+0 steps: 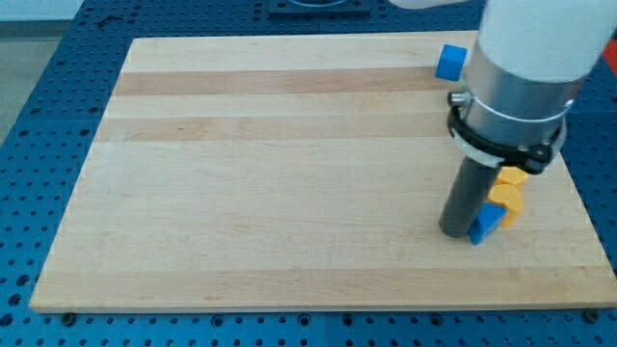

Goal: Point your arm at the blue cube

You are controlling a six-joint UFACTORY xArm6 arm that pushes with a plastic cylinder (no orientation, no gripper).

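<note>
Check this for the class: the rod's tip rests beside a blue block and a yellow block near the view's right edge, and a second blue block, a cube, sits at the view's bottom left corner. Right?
Not quite. The blue cube sits near the view's top right of the wooden board, not its bottom left, as the camera view shows. The rest holds: my tip rests beside a blue block and a yellow block near the right edge.

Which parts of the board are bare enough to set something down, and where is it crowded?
Bare: everything left of my tip, and the strip between the blue cube at the top right and the lower cluster. Crowded: lower right, where my tip touches a blue block beside a yellow block.
</note>
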